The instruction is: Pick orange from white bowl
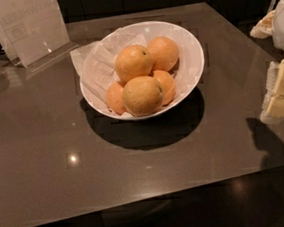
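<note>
The white bowl [192,55] stands on the grey table [44,145], a little behind its middle, lined with crumpled white paper [97,64]. Several oranges are piled in it. The orange [133,62], bright with a small dark stem dot, lies on top at the centre. A paler yellowish one [143,95] lies in front of it, and deeper-orange ones sit to the right [164,53] and below [114,98]. My gripper [278,72] is at the frame's right edge, right of the bowl and well apart from it, above the table's right side, holding nothing that I can see.
A clear acrylic sign holder [28,26] stands at the table's back left corner. The table's front edge [140,201] runs across the lower frame, with dark floor beyond it. The gripper's shadow [267,138] falls on the table's right side.
</note>
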Robot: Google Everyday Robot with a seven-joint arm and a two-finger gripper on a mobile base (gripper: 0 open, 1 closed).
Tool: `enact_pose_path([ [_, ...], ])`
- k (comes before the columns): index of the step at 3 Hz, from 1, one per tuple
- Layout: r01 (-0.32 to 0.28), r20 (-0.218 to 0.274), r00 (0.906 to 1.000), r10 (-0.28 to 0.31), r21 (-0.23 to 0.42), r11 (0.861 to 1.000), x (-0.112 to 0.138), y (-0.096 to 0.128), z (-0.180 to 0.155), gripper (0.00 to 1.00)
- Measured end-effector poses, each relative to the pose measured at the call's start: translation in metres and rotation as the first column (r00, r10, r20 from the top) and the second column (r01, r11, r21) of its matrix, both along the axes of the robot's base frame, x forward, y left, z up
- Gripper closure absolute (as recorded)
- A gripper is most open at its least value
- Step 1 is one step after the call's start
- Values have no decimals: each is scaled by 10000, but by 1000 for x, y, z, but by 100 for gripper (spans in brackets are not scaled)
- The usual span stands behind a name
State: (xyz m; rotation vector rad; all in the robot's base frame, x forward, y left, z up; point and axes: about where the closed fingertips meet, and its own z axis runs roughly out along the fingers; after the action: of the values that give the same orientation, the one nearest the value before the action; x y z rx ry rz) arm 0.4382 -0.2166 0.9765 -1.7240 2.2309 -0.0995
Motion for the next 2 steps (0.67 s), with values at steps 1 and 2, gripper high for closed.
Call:
enact_pose_path([
  [1, -39, 119, 9999, 39, 29, 10000, 0, 2, 4, 0],
  [2, -896, 331, 9954, 896, 3, 9960, 11, 32, 19, 0],
])
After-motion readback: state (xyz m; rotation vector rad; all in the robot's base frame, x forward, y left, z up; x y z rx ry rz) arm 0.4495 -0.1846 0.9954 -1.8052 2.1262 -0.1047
